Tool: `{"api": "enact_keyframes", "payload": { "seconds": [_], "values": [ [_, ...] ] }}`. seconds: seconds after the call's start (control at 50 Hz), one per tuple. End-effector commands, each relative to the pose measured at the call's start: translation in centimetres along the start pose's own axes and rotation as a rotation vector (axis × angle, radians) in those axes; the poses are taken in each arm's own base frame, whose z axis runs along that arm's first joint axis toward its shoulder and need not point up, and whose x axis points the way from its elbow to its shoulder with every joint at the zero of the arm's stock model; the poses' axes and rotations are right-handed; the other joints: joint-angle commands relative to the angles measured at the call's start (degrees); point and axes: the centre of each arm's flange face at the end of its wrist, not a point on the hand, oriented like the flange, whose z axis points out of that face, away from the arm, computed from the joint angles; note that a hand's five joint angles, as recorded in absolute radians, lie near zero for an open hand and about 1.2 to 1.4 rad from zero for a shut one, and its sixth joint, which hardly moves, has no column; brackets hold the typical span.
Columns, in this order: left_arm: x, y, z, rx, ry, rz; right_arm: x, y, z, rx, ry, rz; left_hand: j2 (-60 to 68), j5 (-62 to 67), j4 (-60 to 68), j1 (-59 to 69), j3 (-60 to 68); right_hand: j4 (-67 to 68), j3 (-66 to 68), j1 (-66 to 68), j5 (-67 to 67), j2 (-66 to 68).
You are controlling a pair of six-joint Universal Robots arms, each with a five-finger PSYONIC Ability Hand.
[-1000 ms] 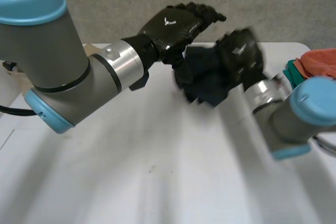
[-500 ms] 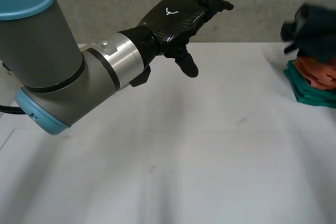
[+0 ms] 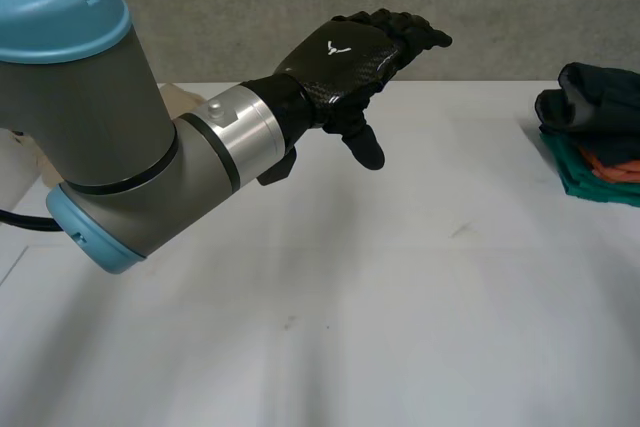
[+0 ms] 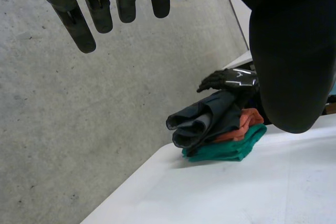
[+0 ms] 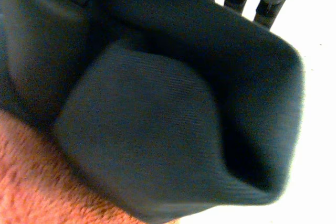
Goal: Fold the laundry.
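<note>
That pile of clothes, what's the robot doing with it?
The robot is stacking folded laundry. Its right robot hand is at a folded dark cloth that tops a pile of an orange cloth and a green cloth by the right edge of the table. Its left robot hand hovers open above the table, holding nothing.

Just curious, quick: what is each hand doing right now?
Left hand: open, holding nothing.
Right hand: on the dark cloth; grip cannot be told.
</note>
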Motion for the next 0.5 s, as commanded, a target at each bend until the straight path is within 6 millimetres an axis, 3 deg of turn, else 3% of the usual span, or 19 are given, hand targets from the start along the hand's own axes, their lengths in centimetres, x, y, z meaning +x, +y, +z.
{"api": "enact_keyframes", "payload": {
  "seconds": [0.02,0.1,0.16,0.24,0.34,0.38,0.44,0.46,0.5],
  "values": [
    [0.4,-0.2,-0.1,0.002,0.005,-0.001,2.7,-4.8,-1.3,-0.059,0.071,0.023,1.33,-2.05,-0.46,1.52,1.49,-4.00,-3.60,-2.97,-4.19,-3.01],
    [0.7,-0.3,-0.1,0.006,0.012,-0.003,5.1,-6.9,-2.8,-0.151,0.155,0.061,1.33,-2.05,-0.46,1.52,1.49,-4.00,-3.60,-2.97,-4.19,-3.01],
    [1.3,-0.5,-0.1,0.009,0.026,-0.007,7.2,-7.1,-4.2,-0.219,0.243,0.049,1.33,-2.05,-0.46,1.52,1.49,-4.00,-3.60,-2.97,-4.19,-3.01],
    [1.7,-0.7,-0.2,0.011,0.033,-0.022,11.2,-9.5,-6.1,-0.345,0.413,-0.115,1.33,-2.05,-0.46,1.52,1.49,-4.00,-3.60,-2.97,-4.19,-3.01],
    [2.0,-1.7,-0.5,0.036,0.040,-0.040,13.2,-12.5,-5.9,-0.411,0.545,-0.367,1.33,-2.05,-0.46,1.52,1.49,-4.00,-3.60,-2.97,-4.19,-3.01],
    [2.0,-2.3,-0.6,0.051,0.039,-0.037,13.1,-13.3,-5.4,-0.401,0.566,-0.416,1.33,-2.05,-0.46,1.52,1.49,-4.00,-3.60,-2.97,-4.19,-3.01],
    [1.8,-3.5,-0.8,0.082,0.031,-0.028,9.9,-17.0,-2.1,-0.254,0.521,-0.432,1.33,-2.05,-0.46,1.52,1.49,-4.00,-3.60,-2.97,-4.19,-3.01],
    [1.7,-3.8,-0.9,0.092,0.030,-0.025,7.6,-19.8,-0.4,-0.137,0.489,-0.410,1.33,-2.05,-0.46,1.52,1.49,-4.00,-3.60,-2.97,-4.19,-3.01],
    [1.3,-4.9,-1.0,0.124,0.008,-0.016,6.3,-21.4,0.2,-0.072,0.467,-0.388,1.66,-1.72,-0.13,1.85,1.83,-4.00,-3.60,-2.97,-4.19,-3.01]
  ]
}}
